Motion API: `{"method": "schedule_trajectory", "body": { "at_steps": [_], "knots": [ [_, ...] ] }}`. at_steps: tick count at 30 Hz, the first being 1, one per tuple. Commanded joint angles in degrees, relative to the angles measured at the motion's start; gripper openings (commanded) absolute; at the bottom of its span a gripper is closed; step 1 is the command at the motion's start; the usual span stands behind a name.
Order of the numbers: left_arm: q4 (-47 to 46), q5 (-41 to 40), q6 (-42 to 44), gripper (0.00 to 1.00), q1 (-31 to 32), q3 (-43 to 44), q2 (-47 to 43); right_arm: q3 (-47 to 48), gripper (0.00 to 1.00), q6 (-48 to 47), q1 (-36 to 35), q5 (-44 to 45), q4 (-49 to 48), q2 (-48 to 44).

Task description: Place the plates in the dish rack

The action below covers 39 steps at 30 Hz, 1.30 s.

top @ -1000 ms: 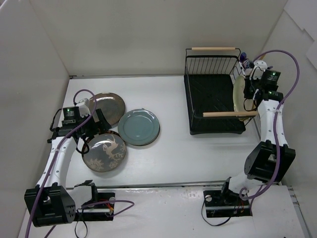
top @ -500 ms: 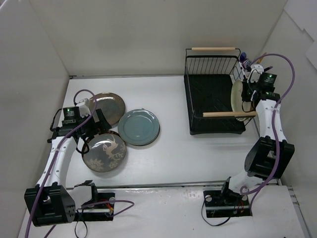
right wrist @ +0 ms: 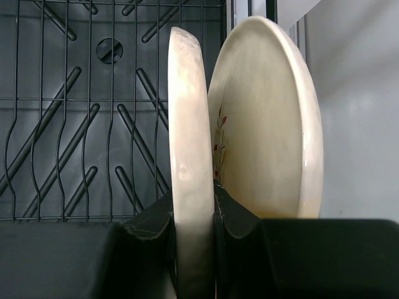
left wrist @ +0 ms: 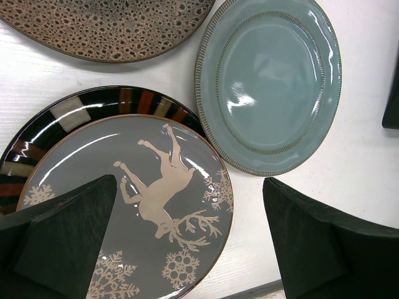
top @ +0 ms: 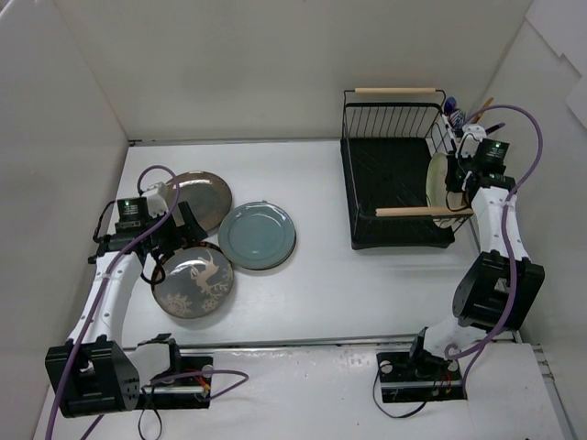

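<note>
Top external view: the black wire dish rack (top: 393, 176) stands on the white table (top: 330, 284) in the upper right of the frame, one wooden handle (top: 424, 211) along its near side. A pale cream plate (top: 437, 178) stands on edge at the rack's right end, with the right gripper (top: 451, 189) at its rim. At centre left lie the brown speckled plate (top: 204, 194), the teal plate (top: 257, 235) and, lowest in the frame, the grey deer plate (top: 194, 282). The left gripper (top: 181, 236) hangs among these three. Left wrist view: the left gripper (left wrist: 187, 187) is spread wide and grasps nothing, its dark fingers (left wrist: 62, 230) in the two lower corners of the frame. The grey deer plate (left wrist: 143, 205) lies between them, stacked on a striped-rim plate (left wrist: 81, 112) whose dark, red and cream border shows at its upper left. The teal plate (left wrist: 271, 81) lies flat at upper right, just beside the stack, and the brown speckled plate (left wrist: 112, 28) crosses the top edge. Right wrist view: the right gripper (right wrist: 192, 218) is clamped on the lower rim of the pale cream plate (right wrist: 187, 124), which stands upright and edge-on at centre frame. Immediately to its right stands a sprig-painted cream plate (right wrist: 268, 124), leaning slightly. Both stand inside the dish rack (right wrist: 75, 93), whose wires and ribbed tray fill the left half.
</note>
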<state>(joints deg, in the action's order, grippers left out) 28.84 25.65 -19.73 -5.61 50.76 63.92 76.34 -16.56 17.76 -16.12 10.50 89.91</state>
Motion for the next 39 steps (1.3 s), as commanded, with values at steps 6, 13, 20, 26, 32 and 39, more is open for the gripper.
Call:
{"method": "schedule_trajectory", "body": {
  "at_steps": [6, 13, 20, 26, 32, 39],
  "knots": [
    [-2.1, 0.8, 0.6, 0.99, 0.2, 0.7, 0.5, 0.0, 0.14, 2.3, 0.5, 0.3, -7.4, -3.5],
    [-1.9, 1.0, 0.7, 0.99, 0.2, 0.8, 0.2, -0.9, 0.33, 3.0, 0.5, 1.4, -7.7, -4.9],
    [-1.9, 1.3, 0.7, 0.99, 0.2, 0.8, 0.0, -1.9, 0.43, 3.5, 0.5, 1.5, -7.6, -6.5],
    [-1.9, 1.3, 0.7, 0.99, 0.2, 0.7, -0.2, -1.2, 0.52, 4.0, 0.5, 1.9, -7.5, -9.9],
    [-1.9, 1.3, 0.6, 1.00, 0.2, 0.8, -0.2, 0.4, 0.57, 4.3, 0.0, 2.3, -7.4, -13.3],
    [-1.9, 1.5, 0.4, 0.99, 0.2, 0.8, -0.1, 2.5, 0.61, 5.4, -2.5, 1.5, -6.6, -16.5]
  ]
}}
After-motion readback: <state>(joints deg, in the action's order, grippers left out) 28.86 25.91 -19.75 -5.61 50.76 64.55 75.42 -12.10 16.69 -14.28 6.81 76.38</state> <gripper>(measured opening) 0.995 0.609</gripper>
